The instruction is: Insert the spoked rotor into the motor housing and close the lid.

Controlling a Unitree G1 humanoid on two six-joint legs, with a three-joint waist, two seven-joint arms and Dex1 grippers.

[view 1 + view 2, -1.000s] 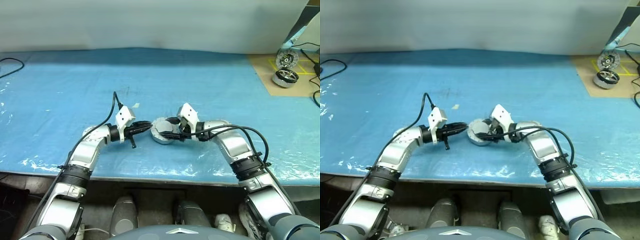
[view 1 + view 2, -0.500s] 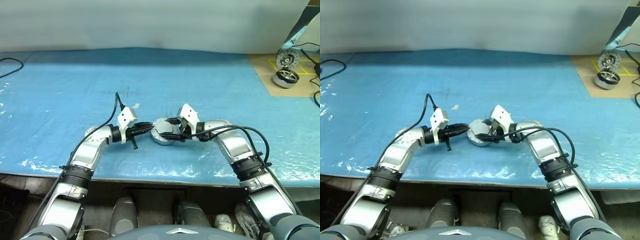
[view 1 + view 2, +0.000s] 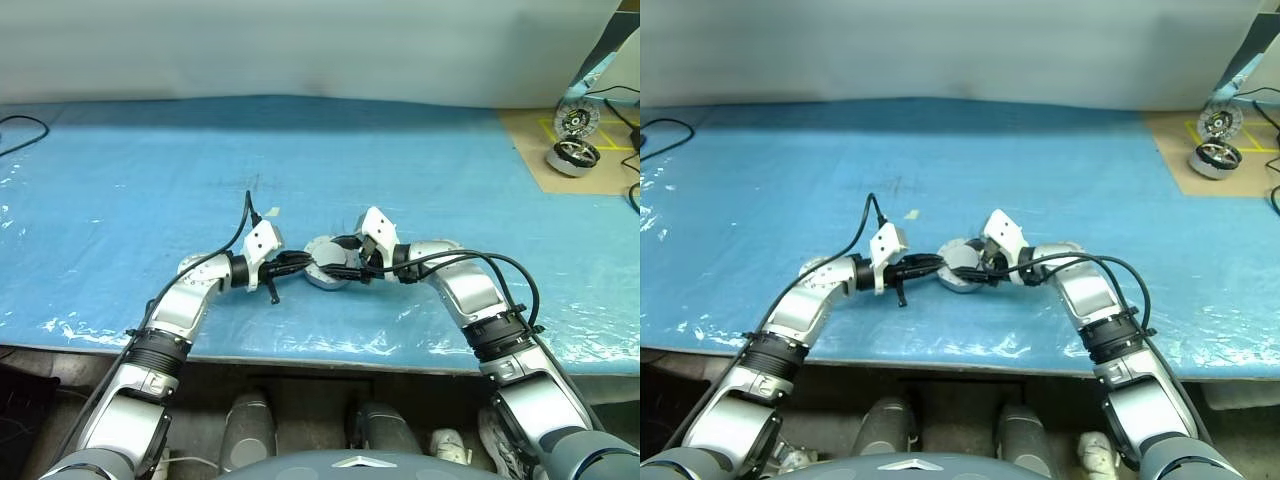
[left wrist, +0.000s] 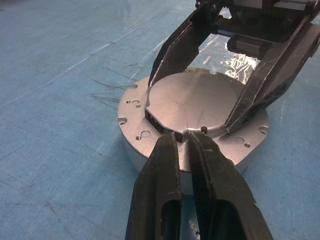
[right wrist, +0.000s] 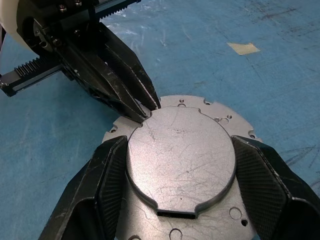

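The motor housing sits on the blue table as a closed silver puck, with the lid flat on top of it. My right gripper grips the lid's raised round centre, one black finger pressed on each side. My left gripper is shut with nothing in it, and its tips touch the rim of that raised centre beside a small notch. Both grippers meet at the housing near the table's front middle. The spoked rotor is hidden.
Two shiny silver wheel-like motors stand on a cardboard sheet at the far right back. A scrap of pale tape lies just behind the left arm. A black cable lies at the far left. The table's front edge runs close below the arms.
My left arm has edged right, bringing its shut fingertips up against the lid's raised centre. The right gripper and the housing have stayed put.
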